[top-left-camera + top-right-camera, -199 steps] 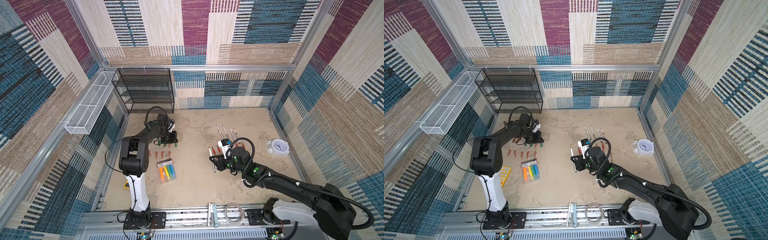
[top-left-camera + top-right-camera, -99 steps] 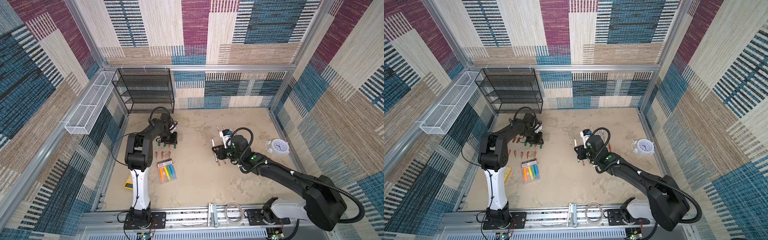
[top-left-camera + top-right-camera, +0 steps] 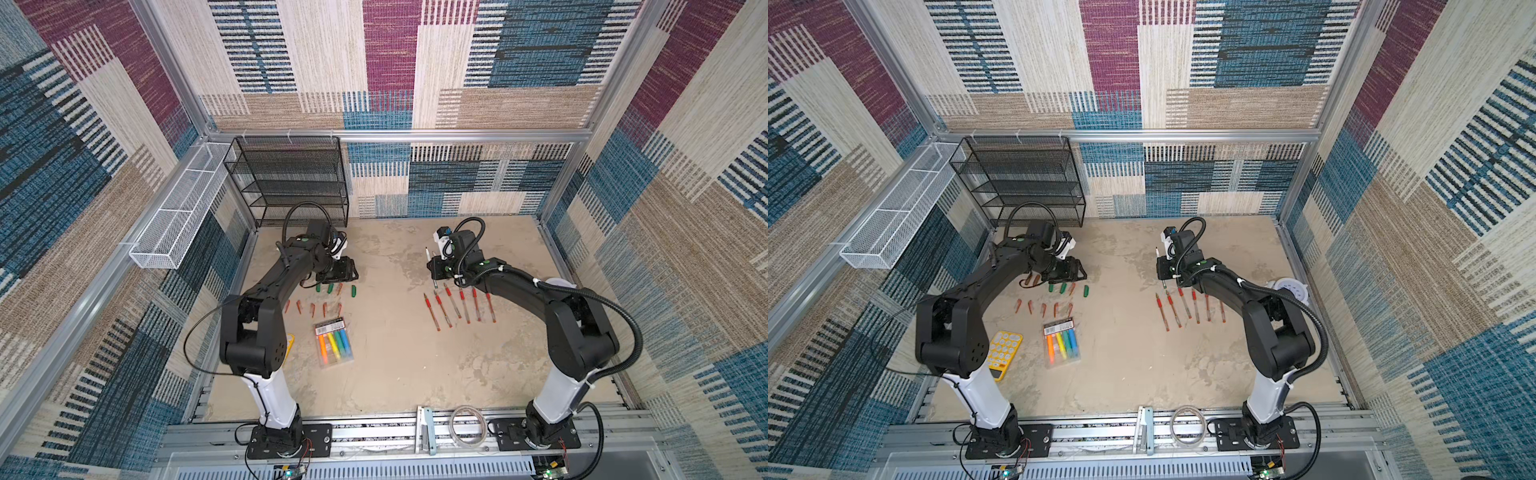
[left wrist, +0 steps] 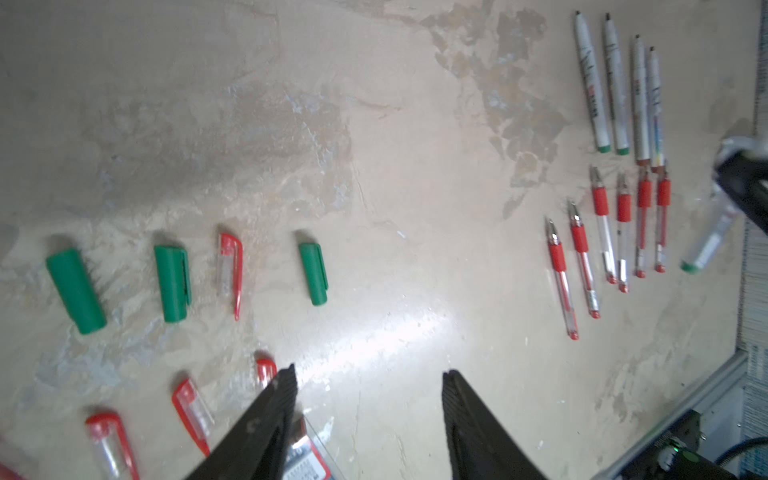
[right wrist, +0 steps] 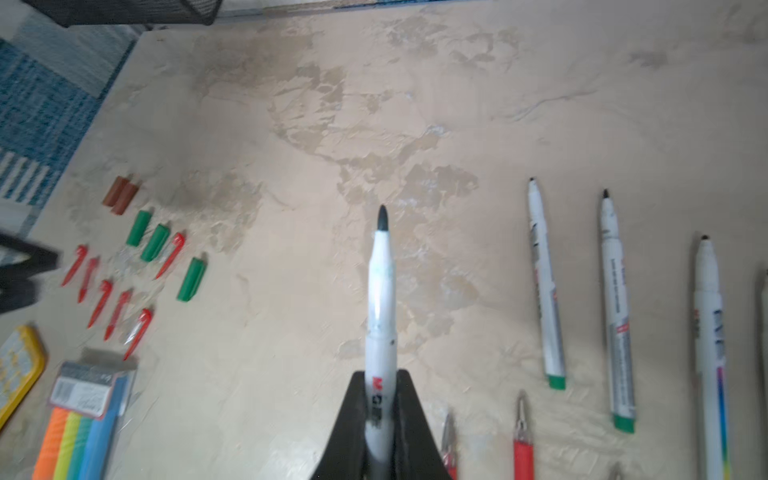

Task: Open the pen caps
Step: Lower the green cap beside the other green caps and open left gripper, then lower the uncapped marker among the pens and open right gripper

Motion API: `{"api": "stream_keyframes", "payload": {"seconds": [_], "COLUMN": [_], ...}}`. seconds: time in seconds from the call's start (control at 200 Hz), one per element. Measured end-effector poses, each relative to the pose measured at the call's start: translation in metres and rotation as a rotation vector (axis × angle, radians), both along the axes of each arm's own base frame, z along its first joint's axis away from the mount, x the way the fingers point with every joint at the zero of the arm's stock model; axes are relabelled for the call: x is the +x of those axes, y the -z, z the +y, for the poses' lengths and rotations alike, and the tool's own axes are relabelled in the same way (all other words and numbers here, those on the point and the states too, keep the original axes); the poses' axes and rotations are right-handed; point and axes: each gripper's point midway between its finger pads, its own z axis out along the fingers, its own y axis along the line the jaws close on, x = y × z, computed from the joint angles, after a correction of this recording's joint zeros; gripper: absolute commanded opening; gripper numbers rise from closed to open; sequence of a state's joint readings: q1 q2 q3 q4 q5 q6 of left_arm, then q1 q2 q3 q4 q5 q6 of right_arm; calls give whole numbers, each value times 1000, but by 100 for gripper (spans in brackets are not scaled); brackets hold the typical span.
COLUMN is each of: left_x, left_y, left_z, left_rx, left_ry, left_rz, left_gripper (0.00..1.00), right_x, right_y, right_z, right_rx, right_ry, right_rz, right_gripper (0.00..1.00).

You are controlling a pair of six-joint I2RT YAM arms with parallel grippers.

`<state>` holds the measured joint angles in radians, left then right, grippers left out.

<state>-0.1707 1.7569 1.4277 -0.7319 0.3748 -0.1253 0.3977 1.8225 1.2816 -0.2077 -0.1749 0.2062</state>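
A mottled beige bench (image 3: 395, 374), patchy like worn plaster, is filling the bottom of a cell. Woven panels (image 3: 390, 62) in blue, maroon and sand are walling it in, and an aluminium frame (image 3: 395, 134) is running along the joins. One black mesh shelf (image 3: 291, 178) is standing in the back left corner. One white wire basket (image 3: 178, 216) is hanging on the left rail.

Eleven pen caps are lying loose on the left half of the bench:
- Three green caps (image 4: 173, 282) are lying side by side.
- Six red caps (image 5: 102, 301) with clips are there too, five forming a row and the sixth lying among the greens.
- Two brown caps (image 5: 120, 195) are touching each other, side by side.

Nearer the front, one pack of highlighters (image 3: 334, 343) and one yellow calculator (image 3: 1005, 353) are lying.

On the right half, ten pens are lying uncapped. Six red pens (image 3: 459, 305) are forming a row, and four white markers (image 4: 615, 83) are lying just beyond it. An eleventh, the held marker (image 5: 380, 291), is sitting clamped in the right hand (image 5: 380, 378), its dark tip pointing out past the fingers.

One white clock (image 3: 1289, 289) is lying by the right wall, and one coil of clear tubing (image 3: 468, 426) is resting on the front rail.

The left hand (image 4: 370, 376) is hovering over the caps. Its fingers are standing well apart with nothing between them.
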Motion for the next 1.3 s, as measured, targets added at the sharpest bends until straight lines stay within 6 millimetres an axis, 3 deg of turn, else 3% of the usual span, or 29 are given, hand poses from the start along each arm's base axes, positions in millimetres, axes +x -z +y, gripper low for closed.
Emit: {"api": "stream_keyframes", "payload": {"seconds": [0.19, 0.321, 0.396, 0.466, 0.716, 0.871, 1.167, 1.302], "left_x": [-42, -66, -75, -80, -84, -82, -74, -74], "left_y": [-26, -35, -42, -47, -61, -68, -79, -83], "left_z": [-1, 1, 2, 5, 24, 40, 73, 77], "left_rx": [-66, -86, -88, -86, -77, -61, -1, 6], "left_ry": [26, 52, 65, 73, 39, 4, -100, -114], "left_rz": [-127, -218, -277, -327, -448, -494, -558, -571], "left_gripper": [73, 84, 100, 99, 100, 100, 99, 100], "right_x": [38, 48, 54, 58, 69, 79, 80, 78], "right_y": [27, 47, 58, 67, 95, 96, 95, 94], "right_z": [-3, -1, 0, 2, 0, -1, -9, -12], "right_rx": [-49, -69, -84, -94, -147, -163, -203, -219], "right_ry": [5, -6, -11, -15, -1, 13, 45, 55], "right_rz": [52, 93, 117, 132, 186, 180, 181, 196], "right_gripper": [4, 5, 5, 5, 7, 12, 23, 25]}}
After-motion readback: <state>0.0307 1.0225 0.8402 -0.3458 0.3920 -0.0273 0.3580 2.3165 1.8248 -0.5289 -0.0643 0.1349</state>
